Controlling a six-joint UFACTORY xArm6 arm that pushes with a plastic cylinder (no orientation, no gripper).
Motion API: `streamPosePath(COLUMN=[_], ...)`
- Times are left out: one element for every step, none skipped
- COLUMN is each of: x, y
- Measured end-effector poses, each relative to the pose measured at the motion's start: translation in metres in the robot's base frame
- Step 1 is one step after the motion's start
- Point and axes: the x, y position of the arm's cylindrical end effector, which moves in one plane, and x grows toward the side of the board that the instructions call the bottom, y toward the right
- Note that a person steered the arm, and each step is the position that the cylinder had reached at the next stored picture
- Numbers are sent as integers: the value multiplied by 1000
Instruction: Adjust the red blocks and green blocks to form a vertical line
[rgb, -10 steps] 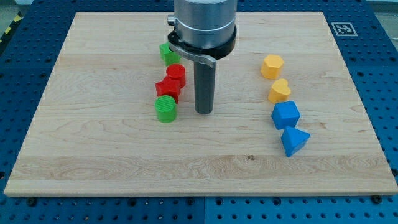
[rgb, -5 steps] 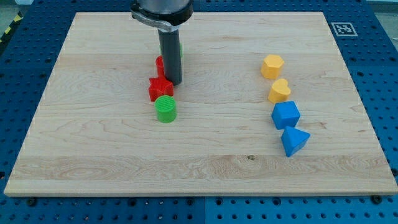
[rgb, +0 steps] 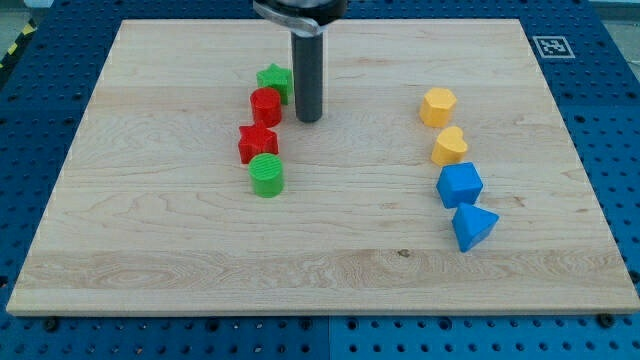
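Up in the board's upper-left middle, the green star block (rgb: 273, 79), red cylinder (rgb: 266, 104), red star block (rgb: 258, 143) and green cylinder (rgb: 267, 174) look light, hard and slidey, so we'd nudge them low on their sides with my tip (rgb: 308, 119), which has no jaws, holds nothing and sits just right of the red cylinder.

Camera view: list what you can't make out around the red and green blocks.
- Green star block: its right edge is hidden behind the rod, camera view.
- My tip: whether it touches the red cylinder is unclear; a slight gap seems to show.
- Arm above the rod: cut off by the view's top edge.
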Motion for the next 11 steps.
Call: streamPosePath(x=[-21,-37,-54,-56,-66,-84,-84,-84,-84,-71,-47], y=[-2,-6,-24,-26,-19,2,13,14,14,40,66])
